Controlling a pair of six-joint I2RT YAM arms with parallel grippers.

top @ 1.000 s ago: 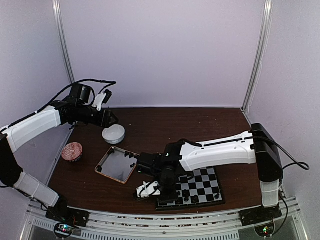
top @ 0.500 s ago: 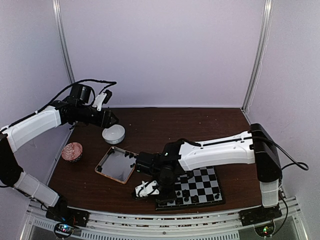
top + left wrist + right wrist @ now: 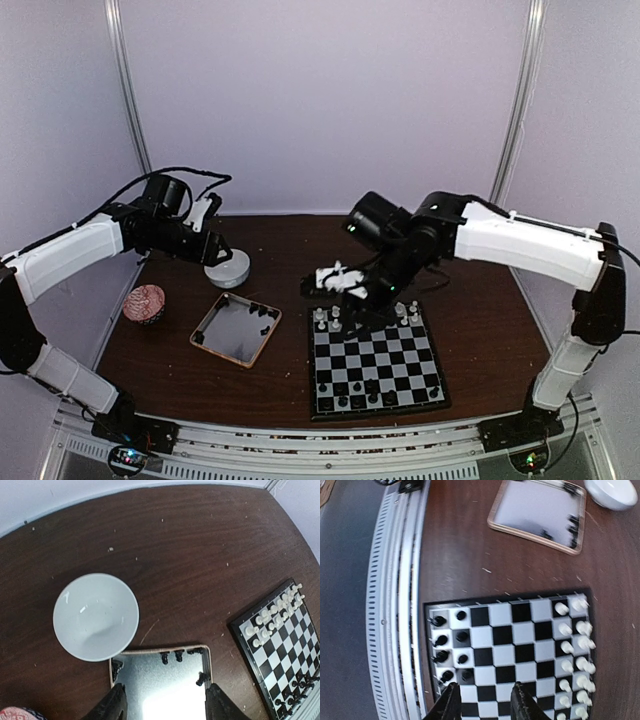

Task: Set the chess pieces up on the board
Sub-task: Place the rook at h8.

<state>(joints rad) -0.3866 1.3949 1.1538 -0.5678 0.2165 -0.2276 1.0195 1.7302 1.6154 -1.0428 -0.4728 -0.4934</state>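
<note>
The board (image 3: 375, 352) lies at the front right of the table. White chess pieces (image 3: 326, 318) fill its far rows, and several black chess pieces (image 3: 365, 392) stand in its near rows. In the right wrist view the black pieces (image 3: 440, 641) fill only part of the board's (image 3: 525, 652) near rows. My right gripper (image 3: 338, 282) hangs open and empty above the far left edge of the board; its fingers (image 3: 448, 704) show nothing between them. A few more black pieces (image 3: 178, 655) lie in the tray (image 3: 162, 650). My left gripper (image 3: 165, 710) is open and empty above that tray.
A white bowl (image 3: 228, 268) sits just behind the wood-rimmed tray (image 3: 206, 317), under the left arm. At the left edge of the table lies a pink, round object (image 3: 146, 303). Pale crumbs dot the brown table. A metal rail runs along the near edge (image 3: 395, 605).
My right arm has lifted from the board's near left corner and swung back to above its far left edge, jaws opening. The left gripper has dropped slightly towards the bowl.
</note>
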